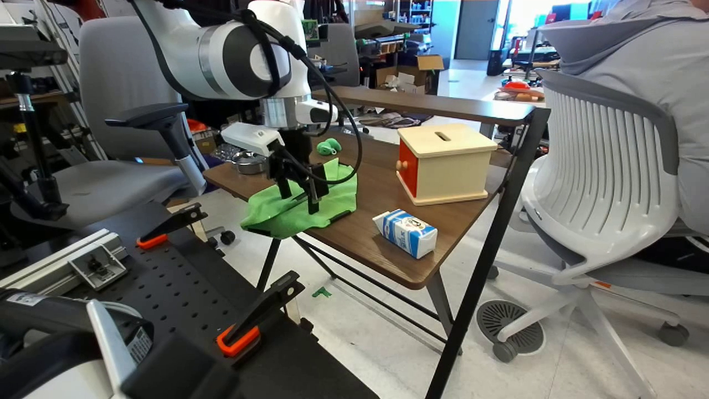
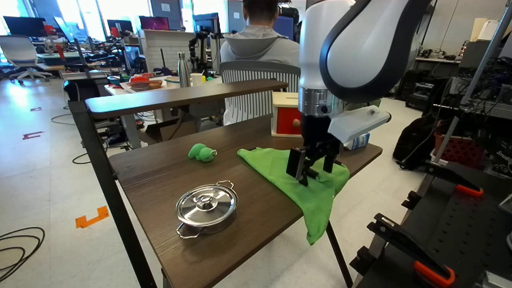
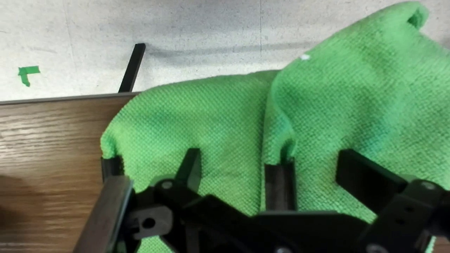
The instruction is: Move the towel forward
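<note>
A green towel with dark edge strips lies crumpled on the brown table [image 2: 160, 170]. It shows in both exterior views [image 1: 340, 191] [image 2: 276, 164] and in the wrist view [image 3: 218, 119]. One corner hangs over the table's edge. My gripper [image 1: 299, 201] points down over the towel, also in an exterior view [image 2: 316, 176]. In the wrist view its fingers [image 3: 270, 154] stand apart, with a raised towel fold and a dark strip [image 3: 280, 186] between them. Both fingertips are close to the cloth; I cannot tell whether they touch it. Part of the towel is hidden under the gripper.
On the table are a milk carton [image 1: 407, 233], a wooden box with a red door [image 1: 448, 160], a lidded metal pot [image 2: 207, 208] and a green toy [image 2: 203, 153]. A raised shelf [image 2: 184, 96] runs along one side. A black bench [image 1: 183, 299] with orange-tipped clamps stands nearby.
</note>
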### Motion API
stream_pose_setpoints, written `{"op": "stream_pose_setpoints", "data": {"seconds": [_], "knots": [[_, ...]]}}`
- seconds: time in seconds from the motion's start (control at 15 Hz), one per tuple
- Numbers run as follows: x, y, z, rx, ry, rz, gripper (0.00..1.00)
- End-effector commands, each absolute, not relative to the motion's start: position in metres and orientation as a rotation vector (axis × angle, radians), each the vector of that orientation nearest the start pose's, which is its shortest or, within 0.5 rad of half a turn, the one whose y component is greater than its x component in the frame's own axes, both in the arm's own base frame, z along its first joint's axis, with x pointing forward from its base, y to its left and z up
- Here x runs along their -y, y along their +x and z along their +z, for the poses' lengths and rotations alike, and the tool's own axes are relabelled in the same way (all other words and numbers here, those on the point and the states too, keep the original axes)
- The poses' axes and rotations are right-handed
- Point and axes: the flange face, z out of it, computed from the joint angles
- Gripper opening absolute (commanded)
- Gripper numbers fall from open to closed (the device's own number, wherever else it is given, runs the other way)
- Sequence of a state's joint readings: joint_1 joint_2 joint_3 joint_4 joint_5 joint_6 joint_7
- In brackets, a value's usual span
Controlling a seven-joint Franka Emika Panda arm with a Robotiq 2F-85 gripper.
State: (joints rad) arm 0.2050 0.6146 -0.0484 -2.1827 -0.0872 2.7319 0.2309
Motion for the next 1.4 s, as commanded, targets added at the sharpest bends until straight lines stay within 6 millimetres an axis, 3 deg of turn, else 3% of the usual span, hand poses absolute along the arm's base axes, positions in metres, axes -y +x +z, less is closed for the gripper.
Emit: {"op": "stream_pose_setpoints", "data": {"seconds": [0.0, 0.27, 0.47, 0.73, 1.13, 1.2, 1.33], "knots": [[-0.051, 0.548, 0.09, -0.028, -3.218, 0.046, 1.0], [-0.023, 0.561, 0.086, -0.122, -3.224, 0.042, 1.0], [-0.017, 0.566, 0.086, -0.144, -3.235, 0.032, 1.0], [-0.026, 0.563, 0.104, -0.133, -3.227, -0.001, 1.0], [-0.045, 0.551, 0.166, -0.176, -3.184, -0.131, 1.0], [-0.039, 0.565, 0.141, -0.147, -3.209, -0.075, 1.0], [-0.041, 0.565, 0.15, -0.146, -3.205, -0.089, 1.0]]}}
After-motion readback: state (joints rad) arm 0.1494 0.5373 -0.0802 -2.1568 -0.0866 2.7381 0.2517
